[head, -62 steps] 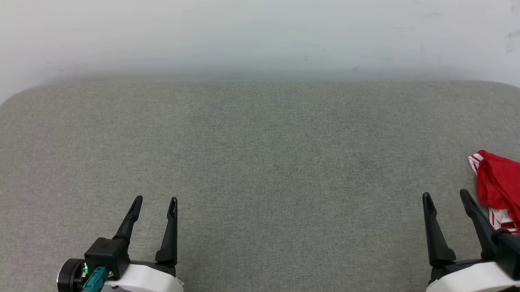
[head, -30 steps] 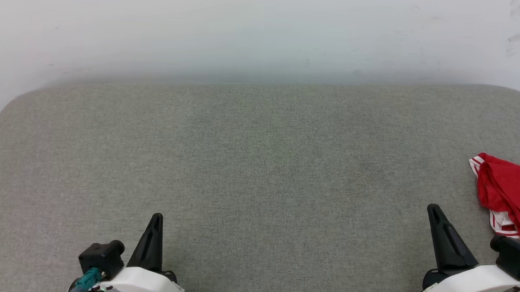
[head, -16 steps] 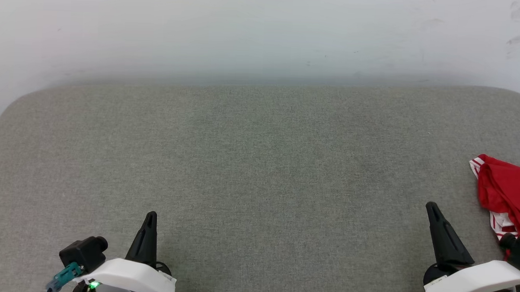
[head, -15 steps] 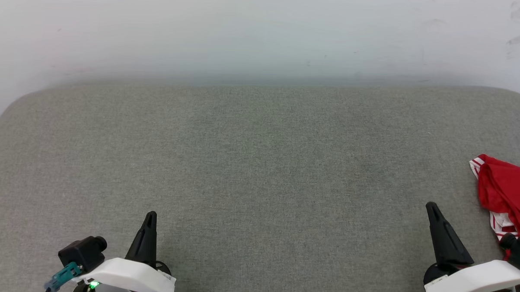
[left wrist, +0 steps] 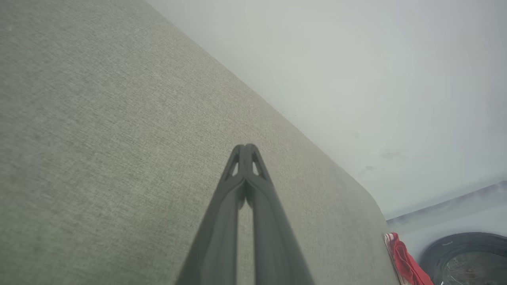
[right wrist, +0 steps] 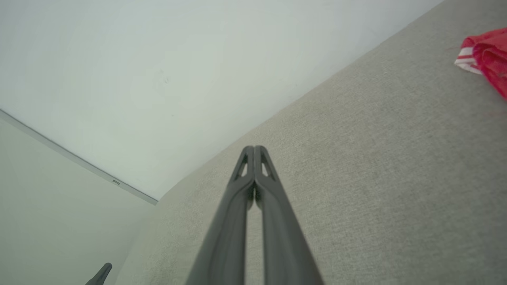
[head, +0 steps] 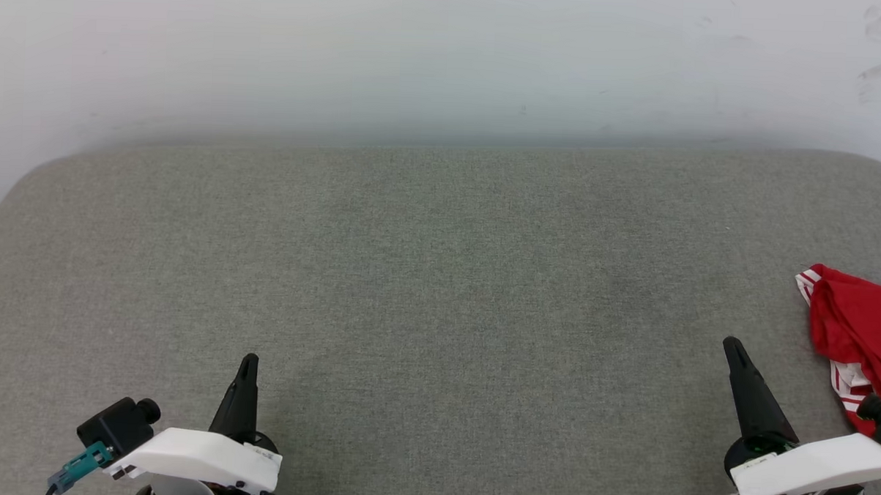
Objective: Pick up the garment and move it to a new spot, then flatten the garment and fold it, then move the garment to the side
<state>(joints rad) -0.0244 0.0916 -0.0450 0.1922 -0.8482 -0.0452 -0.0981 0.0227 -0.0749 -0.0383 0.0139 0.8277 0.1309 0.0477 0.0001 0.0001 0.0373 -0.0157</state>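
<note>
Left claw [head: 249, 359] and right claw [head: 732, 343] both closed tight, empty, held well above the near side of grey cushion [head: 439, 277].

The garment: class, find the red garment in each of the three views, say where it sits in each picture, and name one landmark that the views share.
Head view: the garment lies at the right edge, below mid-height, cut off by the frame.
Left wrist view: the garment is a thin red strip in the lower right corner.
Right wrist view: the garment is in the upper right corner.
Shared landmark: the grey fabric surface where it meets the pale wall.
</note>
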